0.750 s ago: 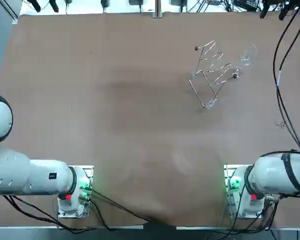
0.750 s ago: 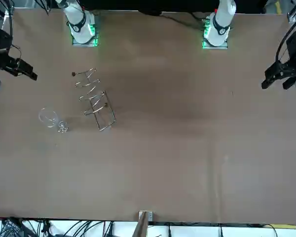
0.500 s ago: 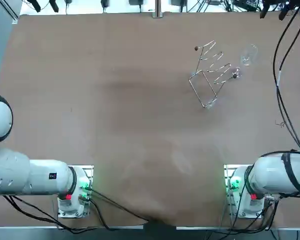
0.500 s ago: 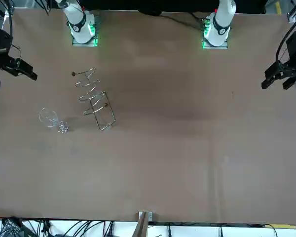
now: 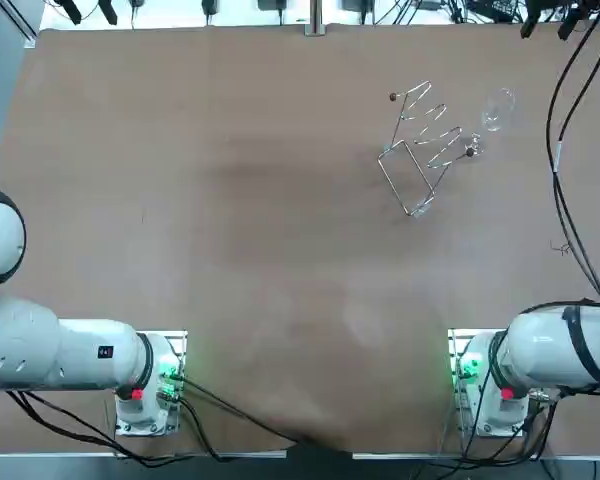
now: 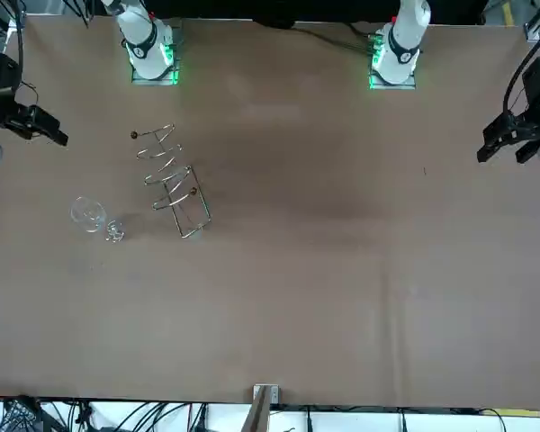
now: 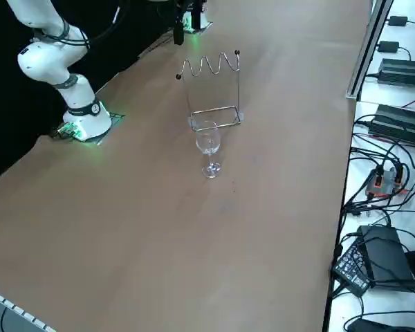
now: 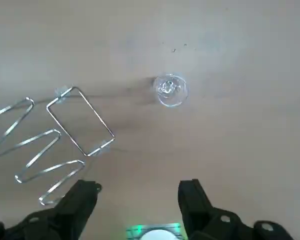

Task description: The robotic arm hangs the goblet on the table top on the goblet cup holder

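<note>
Count on the brown worktop [image 5: 230,200] [image 6: 342,270] [image 7: 124,242] [image 8: 240,50]: one clear glass goblet [image 5: 495,110] [image 6: 90,214] [image 7: 209,146] [image 8: 170,90], and one silver wire goblet holder with a zigzag top rail [image 5: 420,150] [image 6: 171,183] [image 7: 238,83] [image 8: 57,132].

Goblet: stands upright on its foot, in the far right part of the worktop as the robot sees it. It is just beside the holder and not touching it. In the right side view it stands in front of the holder's rectangular wire foot. Nothing hangs on the holder.

Holder: upright, and its rail ends in two small dark balls. It lies between the goblet and the middle of the worktop.

Right gripper [image 8: 138,187] [image 6: 45,129]: one, with two black fingers [image 8: 82,197]. Its jaws stand wide apart and hold nothing. It hangs well above the worktop, off to the side of both things. In the wrist view the goblet's rim shows as a circle beyond the fingertips, not between them. The holder sits beside the goblet in that view.
</note>
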